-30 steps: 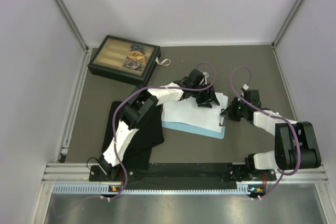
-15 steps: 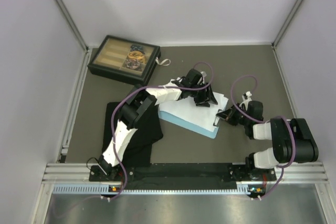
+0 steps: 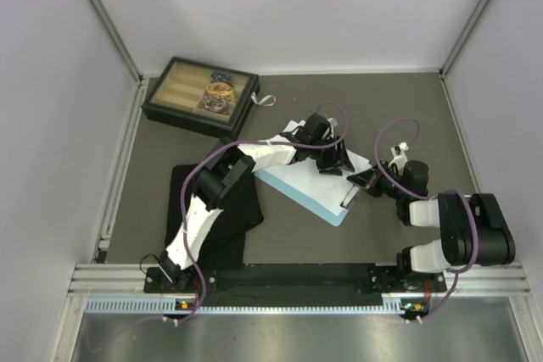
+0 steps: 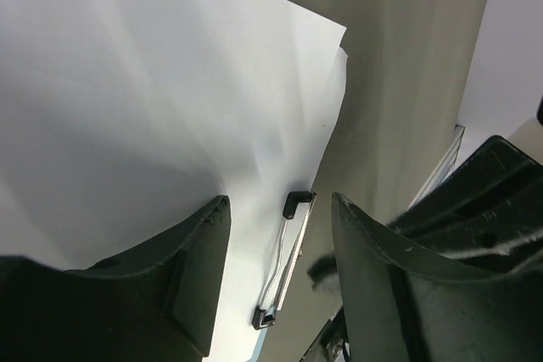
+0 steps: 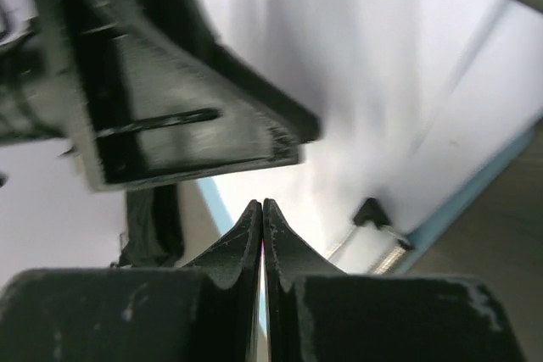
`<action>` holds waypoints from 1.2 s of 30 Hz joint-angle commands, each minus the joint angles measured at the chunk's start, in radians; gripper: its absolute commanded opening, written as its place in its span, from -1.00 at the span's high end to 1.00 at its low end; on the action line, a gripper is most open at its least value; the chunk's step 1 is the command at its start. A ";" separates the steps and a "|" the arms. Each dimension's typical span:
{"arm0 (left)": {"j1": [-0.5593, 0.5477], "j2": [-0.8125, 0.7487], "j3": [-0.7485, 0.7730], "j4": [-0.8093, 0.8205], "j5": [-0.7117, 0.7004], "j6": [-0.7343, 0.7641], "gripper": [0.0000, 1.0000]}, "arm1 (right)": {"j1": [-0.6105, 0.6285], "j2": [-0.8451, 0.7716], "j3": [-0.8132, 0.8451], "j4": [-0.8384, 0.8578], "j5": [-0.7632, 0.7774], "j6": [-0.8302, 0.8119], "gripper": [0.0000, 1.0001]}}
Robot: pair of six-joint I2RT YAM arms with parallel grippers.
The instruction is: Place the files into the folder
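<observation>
The 2 files (image 4: pixel 153 82) lie fanned on the blue clipboard folder (image 5: pixel 475 192), apparently tucked under its wire clip (image 4: pixel 284 258). The left fingers (image 4: pixel 191 277) are spread over the top sheet. The right fingers (image 5: pixel 242 243) are pressed together near the clip. A sideways push could skew or crease the sheets, or spin the folder on the worktop (image 3: pixel 382 108). The compartment box (image 3: pixel 161 106) holds small ring-like bits, too small to name.

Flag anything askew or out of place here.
The files are not squared up: their corners fan apart in the left wrist view, one sheet peeking past the other. The folder under them lies slanted to the table edges. Nothing looks spilled or damaged.
</observation>
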 commanded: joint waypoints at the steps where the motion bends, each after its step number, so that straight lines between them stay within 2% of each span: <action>1: -0.019 0.028 -0.045 -0.108 -0.047 0.054 -0.18 | -0.007 -0.140 0.126 -0.600 0.260 -0.132 1.00; 4: -0.019 -0.003 -0.042 -0.096 -0.024 0.062 -0.26 | -0.010 -0.225 0.217 -0.797 0.387 -0.195 1.00; 5: -0.019 -0.012 -0.033 -0.096 -0.020 0.062 -0.29 | -0.010 -0.240 0.241 -0.926 0.415 -0.212 1.00; 9: -0.020 -0.067 0.021 -0.122 -0.009 0.076 -0.42 | -0.010 -0.259 0.369 -1.118 0.469 -0.232 1.00; 11: -0.020 -0.103 0.057 -0.145 -0.004 0.085 -0.50 | -0.009 -0.207 0.407 -1.206 0.447 -0.267 0.92; 12: -0.022 -0.119 0.067 -0.168 -0.004 0.100 -0.54 | -0.004 -0.185 0.432 -1.228 0.432 -0.281 0.76; 14: -0.023 -0.175 0.084 -0.193 -0.018 0.120 -0.62 | 0.011 -0.167 0.437 -1.245 0.407 -0.315 0.62; 18: -0.023 -0.315 0.067 -0.254 -0.050 0.189 -0.71 | 0.163 -0.208 0.417 -1.264 0.452 -0.316 0.24; 21: -0.023 -0.447 0.001 -0.277 -0.087 0.240 -0.73 | 0.244 -0.263 0.414 -1.270 0.485 -0.293 0.07; 23: -0.023 -0.526 -0.083 -0.305 -0.124 0.274 -0.75 | 0.331 -0.289 0.412 -1.284 0.519 -0.258 0.03; 27: -0.016 -0.775 -0.226 -0.403 -0.339 0.335 -0.79 | 0.486 -0.303 0.401 -1.224 0.533 -0.166 -0.04; 32: -0.003 -1.014 -0.393 -0.453 -0.527 0.326 -0.89 | 0.732 -0.153 0.453 -1.098 0.587 -0.054 -0.06; 36: 0.006 -1.146 -0.419 -0.510 -0.633 0.315 -0.95 | 0.829 0.002 0.531 -1.080 0.623 -0.027 -0.06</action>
